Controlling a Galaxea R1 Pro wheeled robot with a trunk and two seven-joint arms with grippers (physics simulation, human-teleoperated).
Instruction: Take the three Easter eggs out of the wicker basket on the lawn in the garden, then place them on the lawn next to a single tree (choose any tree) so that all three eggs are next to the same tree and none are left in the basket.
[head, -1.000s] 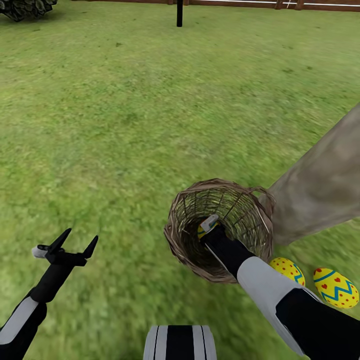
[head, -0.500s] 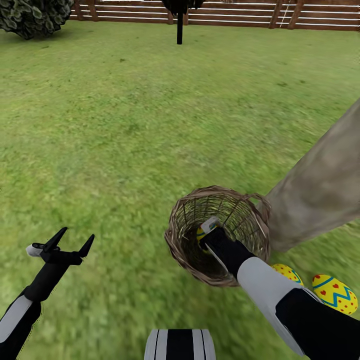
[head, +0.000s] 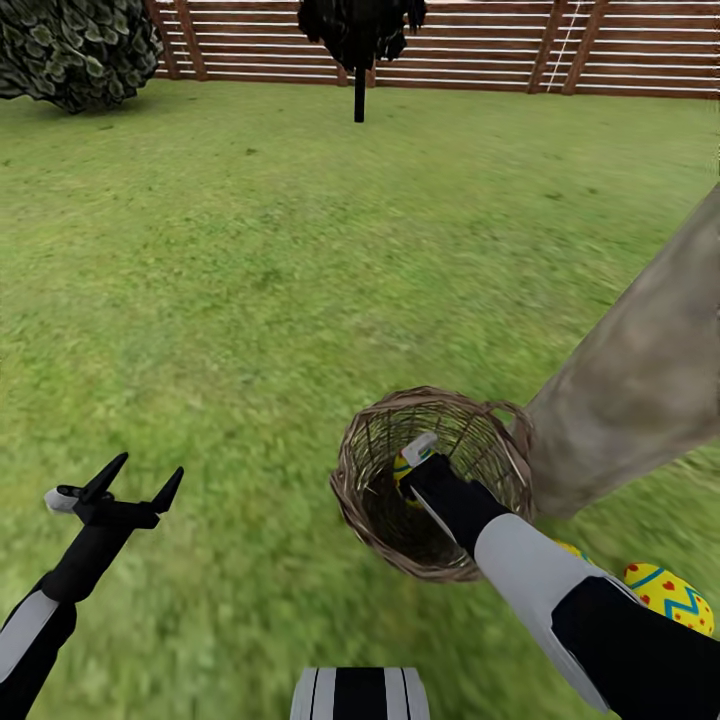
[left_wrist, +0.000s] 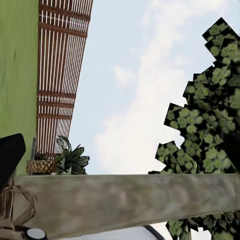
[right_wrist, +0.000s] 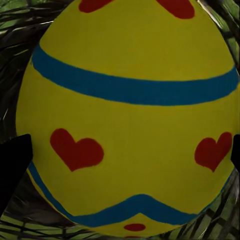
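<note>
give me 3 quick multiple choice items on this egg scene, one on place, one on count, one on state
1. Where is the right gripper?
A. down inside the wicker basket
B. on the fence
C. against the bush

2. How many eggs show on the lawn near the tree?
A. none
B. two
C. five

3. How is the left gripper?
A. shut on an egg
B. shut on a basket handle
C. open and holding nothing

Answers:
1 A: the right arm reaches over the rim, and the right wrist view has an egg close up between the fingertips with weave around it.
2 B: one egg lies in plain sight and another peeks out behind the arm.
3 C: its fingers are spread over grass.
</note>
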